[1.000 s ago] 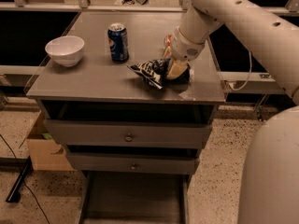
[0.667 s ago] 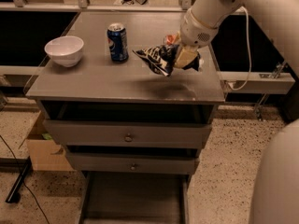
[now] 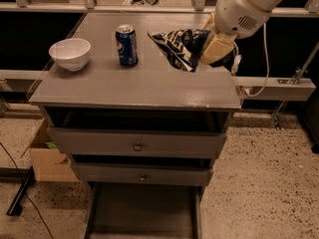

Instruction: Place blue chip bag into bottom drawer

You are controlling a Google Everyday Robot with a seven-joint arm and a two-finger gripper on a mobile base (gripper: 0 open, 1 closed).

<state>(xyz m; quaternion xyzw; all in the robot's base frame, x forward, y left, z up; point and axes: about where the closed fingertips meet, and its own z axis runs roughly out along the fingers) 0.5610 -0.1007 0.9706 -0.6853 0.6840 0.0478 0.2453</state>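
Blue chip bag point(image 3: 179, 46) in gripper point(image 3: 215, 50) above tabletop point(image 3: 134, 86)

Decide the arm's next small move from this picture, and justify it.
Probably swing the blue chip bag forward past the front edge of the cabinet top: the gripper holds it lifted above that top, and the open bottom drawer lies below, in front.

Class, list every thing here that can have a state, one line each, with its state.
blue chip bag: gripped, raised over the cabinet top.
hand: shut on the bag, above the top's right side.
bottom drawer: pulled open.
soda can: upright.
bowl: upright.
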